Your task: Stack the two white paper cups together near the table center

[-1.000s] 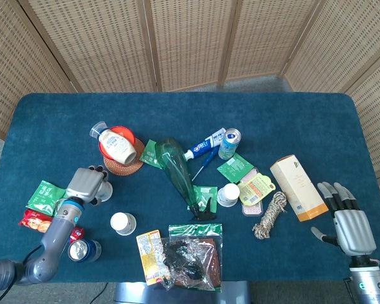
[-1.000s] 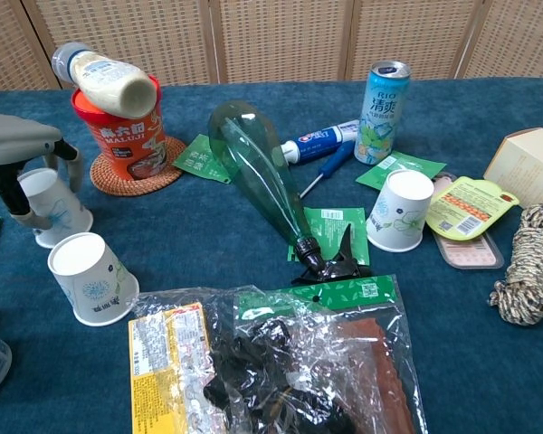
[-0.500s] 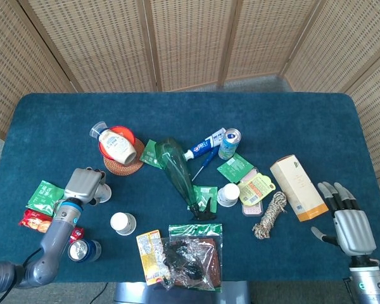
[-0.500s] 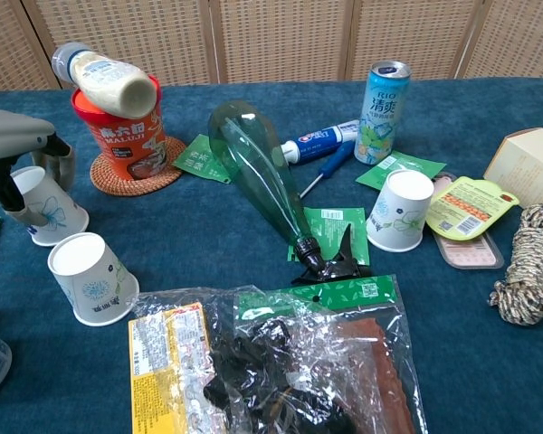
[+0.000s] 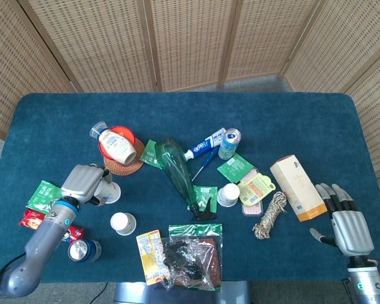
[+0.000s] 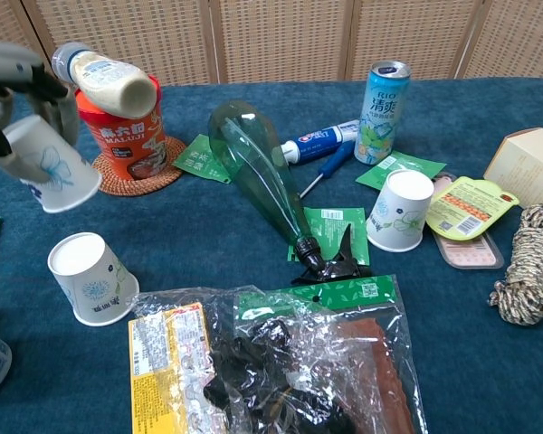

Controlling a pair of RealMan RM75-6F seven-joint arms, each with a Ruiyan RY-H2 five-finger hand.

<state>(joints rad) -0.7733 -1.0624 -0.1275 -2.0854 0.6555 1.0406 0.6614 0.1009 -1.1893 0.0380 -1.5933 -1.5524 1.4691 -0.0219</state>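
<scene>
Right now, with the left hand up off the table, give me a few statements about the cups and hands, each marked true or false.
1. The left hand holds a lifted paper cup clear of the table. True.
2. The right hand grips the rope. False: it is open, holding nothing.
3. The cup near the snack bag lies on its side. False: it stands upside down.
4. A blue can stands upright. True.

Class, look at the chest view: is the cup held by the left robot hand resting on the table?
No: the cup hangs tilted in the air above the blue table.
</scene>
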